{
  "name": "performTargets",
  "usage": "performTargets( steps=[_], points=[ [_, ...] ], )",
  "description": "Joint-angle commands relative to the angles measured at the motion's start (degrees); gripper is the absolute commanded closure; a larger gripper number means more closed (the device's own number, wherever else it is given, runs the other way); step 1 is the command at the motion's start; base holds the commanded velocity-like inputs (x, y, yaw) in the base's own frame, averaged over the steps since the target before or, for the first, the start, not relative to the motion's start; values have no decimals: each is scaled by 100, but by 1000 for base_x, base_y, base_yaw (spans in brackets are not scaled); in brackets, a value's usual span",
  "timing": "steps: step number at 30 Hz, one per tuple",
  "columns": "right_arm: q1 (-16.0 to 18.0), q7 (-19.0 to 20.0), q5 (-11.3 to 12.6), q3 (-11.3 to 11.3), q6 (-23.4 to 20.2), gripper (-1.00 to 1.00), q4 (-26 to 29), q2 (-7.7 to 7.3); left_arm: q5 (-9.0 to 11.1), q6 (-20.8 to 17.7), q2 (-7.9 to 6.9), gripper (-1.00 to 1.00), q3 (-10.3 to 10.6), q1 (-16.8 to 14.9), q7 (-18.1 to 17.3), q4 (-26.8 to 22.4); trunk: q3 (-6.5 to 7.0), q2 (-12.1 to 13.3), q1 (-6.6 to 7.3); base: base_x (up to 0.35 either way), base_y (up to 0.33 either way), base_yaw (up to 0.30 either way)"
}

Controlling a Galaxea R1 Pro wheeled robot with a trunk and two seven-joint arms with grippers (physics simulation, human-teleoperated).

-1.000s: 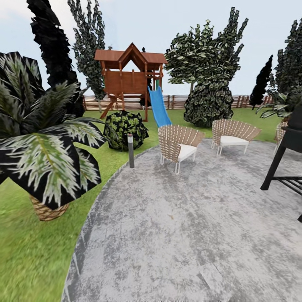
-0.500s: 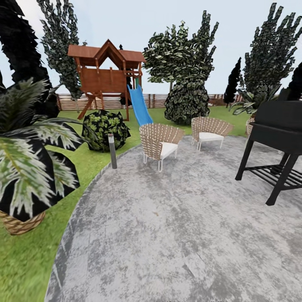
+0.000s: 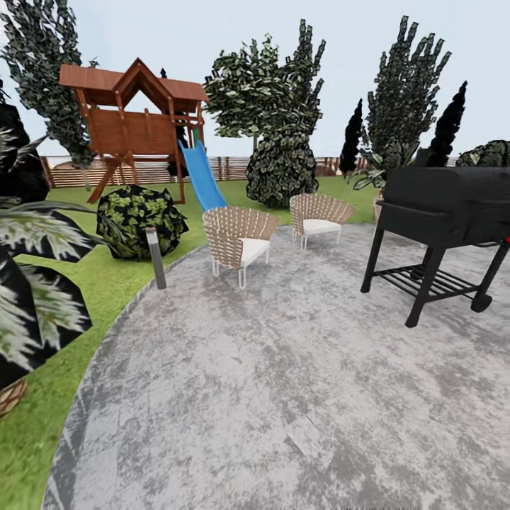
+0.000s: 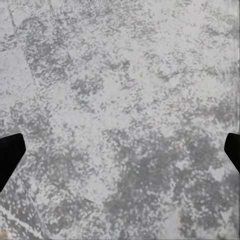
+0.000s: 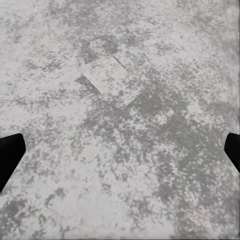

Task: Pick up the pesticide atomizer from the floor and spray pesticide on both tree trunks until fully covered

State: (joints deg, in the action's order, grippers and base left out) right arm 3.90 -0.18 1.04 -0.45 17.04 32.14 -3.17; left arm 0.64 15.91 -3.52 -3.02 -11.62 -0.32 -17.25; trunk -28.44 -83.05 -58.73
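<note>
Ground: mottled grey stone paving [image 3: 297,382], a broad round patio, lies directly below both sets of fingers; green grass lawn [image 3: 42,418] borders it on the robot's left.
Fence: brown slatted wooden fence [image 3: 152,170] runs far ahead, well apart from the fingers.
Garden fixtures: red-brown wooden playhouse [image 3: 134,120] with a blue slide [image 3: 202,177], black barbecue grill on legs [image 3: 443,216] ahead on the right arm's side, two woven wicker chairs with white cushions [image 3: 239,237], a short grey bollard lamp [image 3: 155,257].
Plants: broad striped-leaf plant [image 3: 32,283] close on the left arm's side; blocky dark green trees [image 3: 265,99] beyond the chairs.
Pesticide atomizer: not among what the paving under the fingers carries; which way it lies from them, its long axis and the nearer arm cannot be told.
Left gripper [image 4: 120,150]: black fingertips [image 4: 9,152] spread wide at the wrist picture's edges, holding nothing.
Right gripper [image 5: 120,150]: fingertips [image 5: 9,152] equally wide apart, empty.
Judgement: the search likely comes first, with either arm equally placed.
</note>
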Motion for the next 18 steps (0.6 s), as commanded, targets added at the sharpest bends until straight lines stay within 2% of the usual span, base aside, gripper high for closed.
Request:
performTargets(
  steps=[1,6,18],
  points=[
    [5,-1,11,1,19,-100,-6,0,6,18,1,-100,-14,-1,-3,2,-8,-3,0,0,0,-300],
    [5,-6,11,-3,19,-100,-6,0,6,18,1,-100,-14,-2,-3,2,-13,-3,0,0,0,-300],
    [5,-8,11,-14,15,-100,5,-2,6,18,6,-100,-14,-1,-3,2,-229,-484,-263,0,0,-300]
  ],
)
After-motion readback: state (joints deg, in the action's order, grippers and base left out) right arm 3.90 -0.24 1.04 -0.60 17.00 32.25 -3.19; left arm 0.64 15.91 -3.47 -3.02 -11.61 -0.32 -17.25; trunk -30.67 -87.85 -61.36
